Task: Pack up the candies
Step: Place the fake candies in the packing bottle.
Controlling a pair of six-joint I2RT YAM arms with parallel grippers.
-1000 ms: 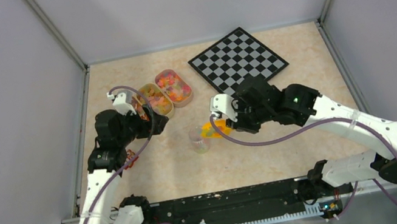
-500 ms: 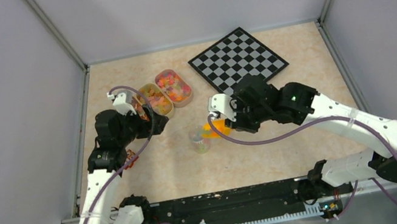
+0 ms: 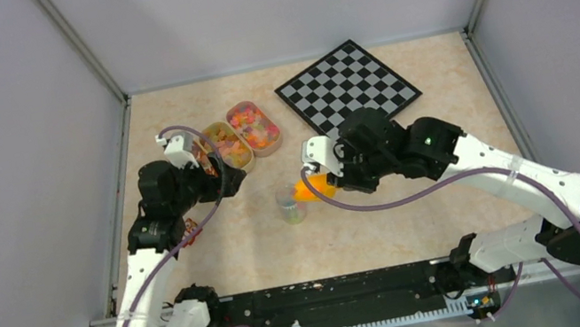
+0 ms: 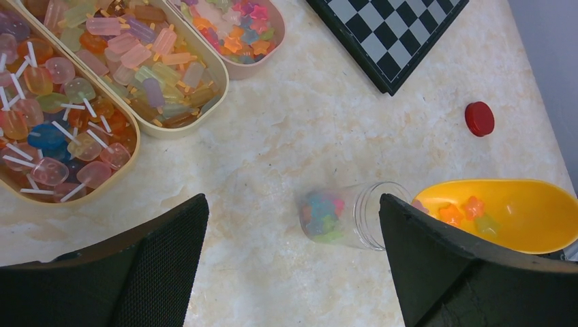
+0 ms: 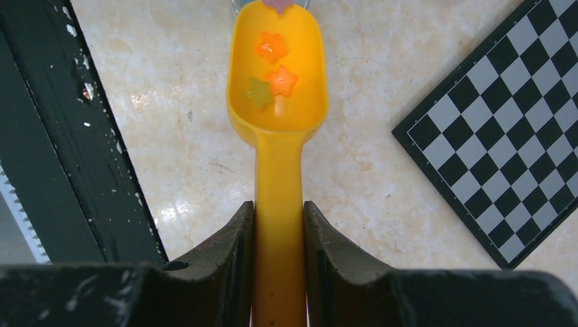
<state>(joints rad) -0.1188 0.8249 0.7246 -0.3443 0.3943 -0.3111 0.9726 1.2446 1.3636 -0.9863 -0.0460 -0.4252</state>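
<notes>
My right gripper (image 5: pixel 278 228) is shut on the handle of a yellow-orange scoop (image 5: pixel 278 116). The scoop holds four small star candies (image 5: pixel 272 78), orange, green and pink. Its tip is at the mouth of a small clear jar (image 4: pixel 358 216), which has mixed coloured candies (image 4: pixel 322 214) at its bottom. In the top view the jar (image 3: pixel 290 205) stands mid-table, with the scoop (image 3: pixel 311 187) touching it from the right and the right gripper (image 3: pixel 332 176) behind. My left gripper (image 4: pixel 293 228) is open and empty, held above the table left of the jar.
Three oval trays of sweets sit at the back left: star candies (image 4: pixel 269 51), bar sweets (image 4: pixel 204 75), lollipop sweets (image 4: pixel 129 146). A chessboard (image 3: pixel 347 86) lies at the back right. A red lid (image 4: pixel 479 118) lies on the table beyond the scoop.
The right gripper has barely moved, keeping the scoop's tip at the jar's mouth. The left arm has not moved.
</notes>
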